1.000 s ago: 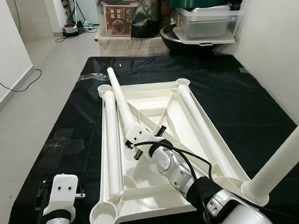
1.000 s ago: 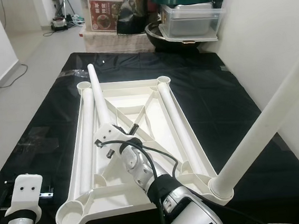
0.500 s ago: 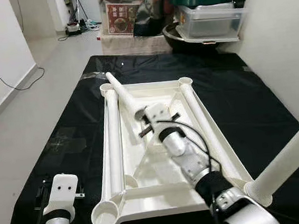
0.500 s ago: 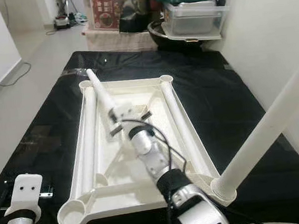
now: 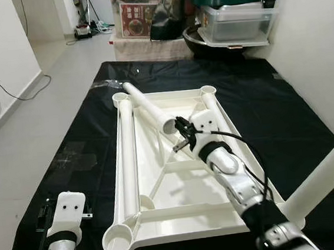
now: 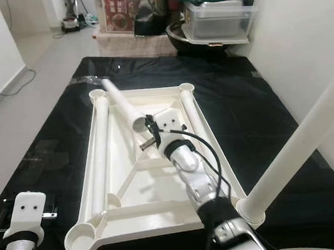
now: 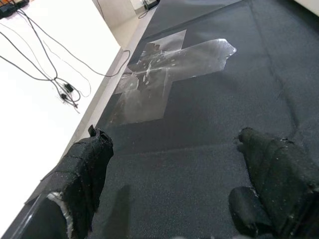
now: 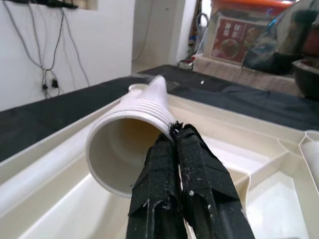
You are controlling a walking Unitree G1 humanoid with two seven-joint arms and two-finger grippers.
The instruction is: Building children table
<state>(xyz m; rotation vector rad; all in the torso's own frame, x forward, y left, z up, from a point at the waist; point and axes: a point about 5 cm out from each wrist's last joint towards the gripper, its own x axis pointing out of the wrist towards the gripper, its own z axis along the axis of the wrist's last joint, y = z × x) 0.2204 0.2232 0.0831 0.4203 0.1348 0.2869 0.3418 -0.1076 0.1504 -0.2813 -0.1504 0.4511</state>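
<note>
Tabletop, white and upside down on the black mat, has one leg already standing in its near right corner socket. The step in hand looks like fetching another loose leg (it lies slanted across the underside, open end toward the middle). The right gripper has its two black fingers pressed together, pinching the rim of that open end. Next, I judge, the leg must be lifted, turned upright and seated in an empty corner socket. The left gripper hovers over the mat, fingers spread wide, holding nothing.
</note>
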